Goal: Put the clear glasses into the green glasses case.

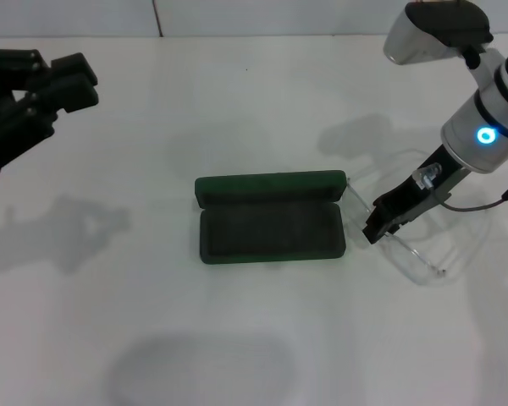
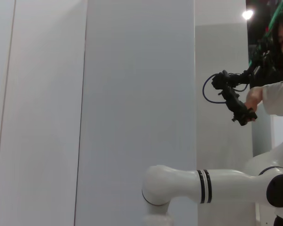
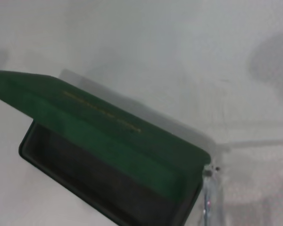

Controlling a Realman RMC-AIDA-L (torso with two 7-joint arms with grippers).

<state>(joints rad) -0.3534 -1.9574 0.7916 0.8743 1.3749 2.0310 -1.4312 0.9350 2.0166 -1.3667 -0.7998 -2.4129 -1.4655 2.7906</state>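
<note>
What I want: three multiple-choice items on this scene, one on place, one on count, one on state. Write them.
1. The clear plastic wraparound glasses lie: A inside the dark green rectangular hard case; B beside it, robot's right; C on its lid.
2. Cases in view: A one; B two; C three.
3. The case is: A shut; B open; C overturned.
B: they lie by the right claw; left claw idles far left. A: only one shows. B: lid raised, lining bare.
</note>
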